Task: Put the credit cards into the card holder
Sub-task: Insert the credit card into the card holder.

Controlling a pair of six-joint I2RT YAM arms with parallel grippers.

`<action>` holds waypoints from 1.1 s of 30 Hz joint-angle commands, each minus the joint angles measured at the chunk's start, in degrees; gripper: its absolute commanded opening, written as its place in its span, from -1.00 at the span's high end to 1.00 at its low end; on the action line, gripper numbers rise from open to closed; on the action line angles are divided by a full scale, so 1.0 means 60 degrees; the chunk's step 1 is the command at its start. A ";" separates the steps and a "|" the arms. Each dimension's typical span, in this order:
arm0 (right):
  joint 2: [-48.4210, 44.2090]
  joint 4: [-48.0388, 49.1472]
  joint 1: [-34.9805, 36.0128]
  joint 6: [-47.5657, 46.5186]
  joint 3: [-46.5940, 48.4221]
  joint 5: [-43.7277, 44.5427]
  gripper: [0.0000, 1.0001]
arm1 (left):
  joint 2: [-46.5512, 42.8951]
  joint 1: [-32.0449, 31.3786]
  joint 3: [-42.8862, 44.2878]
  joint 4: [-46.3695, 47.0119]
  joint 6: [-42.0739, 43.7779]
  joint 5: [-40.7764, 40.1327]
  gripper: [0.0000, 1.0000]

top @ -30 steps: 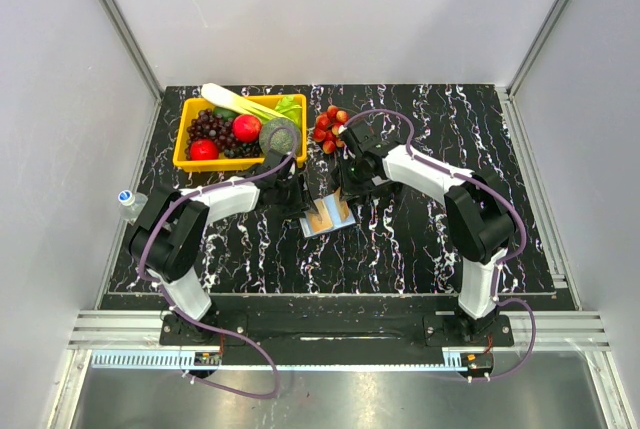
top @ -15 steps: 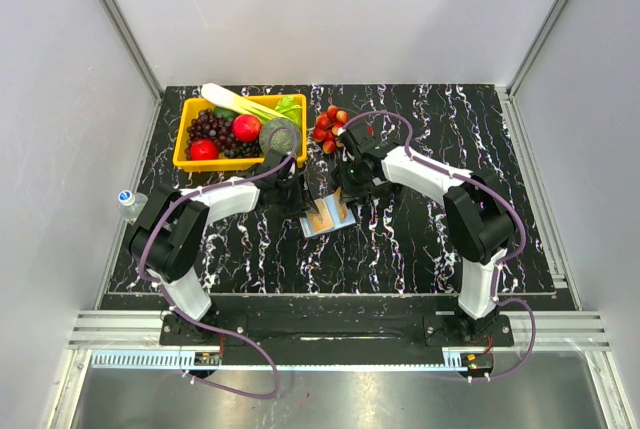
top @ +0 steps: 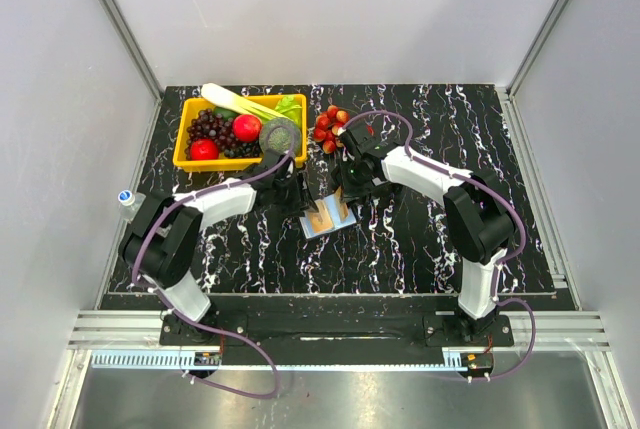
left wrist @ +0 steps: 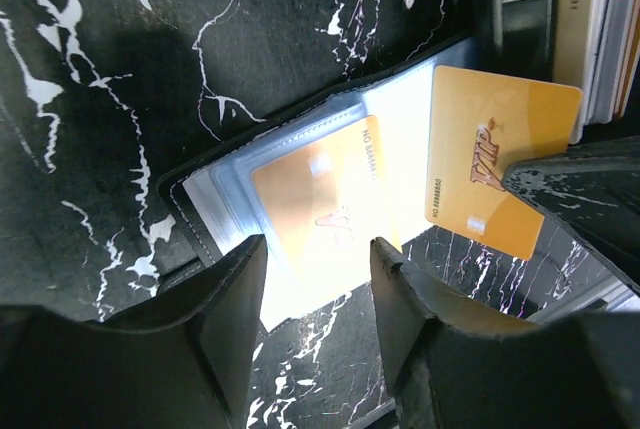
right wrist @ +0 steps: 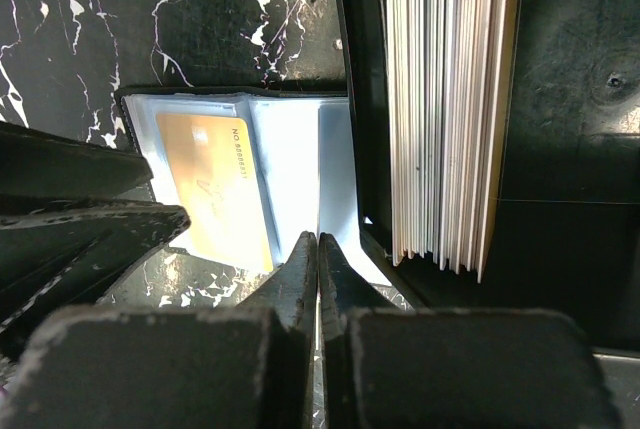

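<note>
Black, white-veined table (top: pixel 430 239) recorded; yellow basket (top: pixel 215 163), red fruit cluster (top: pixel 328 129), open card holder (top: pixel 322 229) and black card tray (right wrist: pixel 360 99) are laid on it.

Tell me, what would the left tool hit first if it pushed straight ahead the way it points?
Most likely the open card holder: the left tool points at its clear sleeve, where one gold credit card already lies. Depth is hard to judge.

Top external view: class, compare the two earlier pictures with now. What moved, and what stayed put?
The left arm swung its elbow slightly outward, toward the near-left corner, while the left gripper stayed beside the card holder. Nothing was visibly taken or released. The right gripper, shut on a credit card, the card holder and the yellow basket stayed put.
</note>
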 commanded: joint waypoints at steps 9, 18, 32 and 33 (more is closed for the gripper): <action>-0.0099 0.0104 0.0107 -0.0136 0.0341 -0.0199 1.00 | -0.0525 -0.0053 -0.0046 0.0081 0.0012 -0.0122 -0.01; -0.0099 0.0104 0.0106 -0.0151 0.0282 -0.0272 1.00 | 0.0031 -0.0053 0.0071 0.0230 -0.0134 -0.0061 -0.01; -0.0128 0.0104 0.0092 -0.0166 0.0194 -0.0346 1.00 | 0.0266 -0.0068 -0.0032 0.0757 -0.0325 0.0128 0.01; -0.0129 0.0118 0.0106 -0.0166 0.0180 -0.0331 1.00 | 0.0295 -0.0068 -0.0003 0.0771 -0.0310 0.0157 0.01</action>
